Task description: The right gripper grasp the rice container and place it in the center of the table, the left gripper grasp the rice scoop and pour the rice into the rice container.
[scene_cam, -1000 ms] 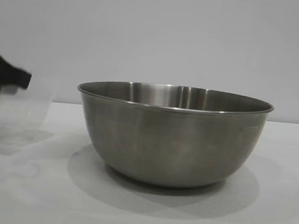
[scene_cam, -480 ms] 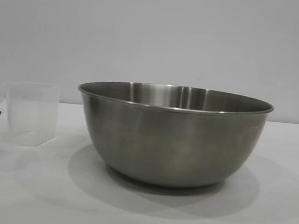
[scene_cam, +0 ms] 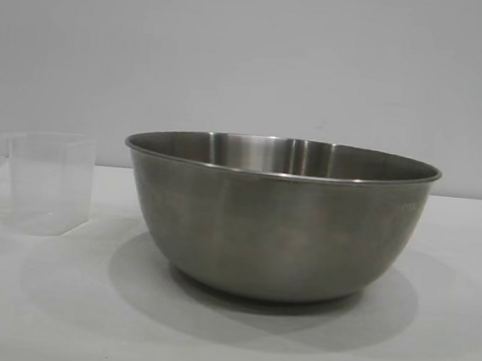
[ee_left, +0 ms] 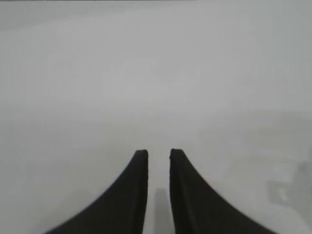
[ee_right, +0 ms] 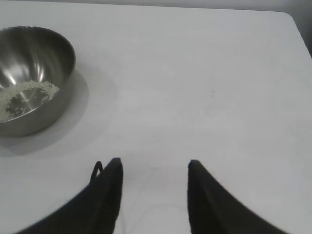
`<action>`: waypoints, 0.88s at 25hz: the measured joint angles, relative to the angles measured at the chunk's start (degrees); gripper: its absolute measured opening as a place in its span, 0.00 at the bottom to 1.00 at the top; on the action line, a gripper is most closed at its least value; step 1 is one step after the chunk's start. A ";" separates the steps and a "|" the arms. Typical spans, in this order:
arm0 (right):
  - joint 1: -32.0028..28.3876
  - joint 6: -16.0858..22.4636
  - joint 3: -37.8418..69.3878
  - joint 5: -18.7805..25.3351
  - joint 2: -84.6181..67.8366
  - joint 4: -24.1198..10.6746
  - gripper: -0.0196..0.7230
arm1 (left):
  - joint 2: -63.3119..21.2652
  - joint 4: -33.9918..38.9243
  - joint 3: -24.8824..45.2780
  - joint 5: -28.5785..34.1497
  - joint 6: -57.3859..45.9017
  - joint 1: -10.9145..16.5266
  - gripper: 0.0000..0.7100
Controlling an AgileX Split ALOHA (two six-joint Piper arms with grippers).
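Observation:
The rice container, a large steel bowl, stands on the white table in the middle of the exterior view. In the right wrist view the bowl holds whitish rice on its bottom. The rice scoop, a clear plastic cup, stands upright to the left of the bowl, apart from it, and looks empty. My left gripper hangs over bare cloth with a narrow gap between its jaws and nothing in them. My right gripper is open and empty, well away from the bowl. Neither gripper shows in the exterior view.
White cloth lies all round the bowl and the scoop. A plain pale wall stands behind the table. The table's far edge and rounded corner show in the right wrist view.
The scoop was in motion at the left in the left gripper, then came to stand upright. The left gripper let go and drew back out of the exterior view to the left.

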 joint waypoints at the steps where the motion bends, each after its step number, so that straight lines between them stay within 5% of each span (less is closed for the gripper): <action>1: 0.00 0.00 0.00 0.00 0.00 0.00 0.38 | 0.00 0.96 0.00 0.00 -0.36 0.90 0.13; 8: 0.00 0.00 0.00 0.00 0.00 0.00 0.38 | -4.15 6.10 0.00 0.10 0.00 1.35 0.13; 13: 0.00 0.00 0.00 0.00 0.00 0.00 0.38 | -19.45 11.72 0.35 1.13 2.13 1.35 0.19; 22: -0.09 0.00 0.00 0.00 0.00 0.00 0.38 | -54.13 21.46 0.82 35.11 1.68 1.35 0.19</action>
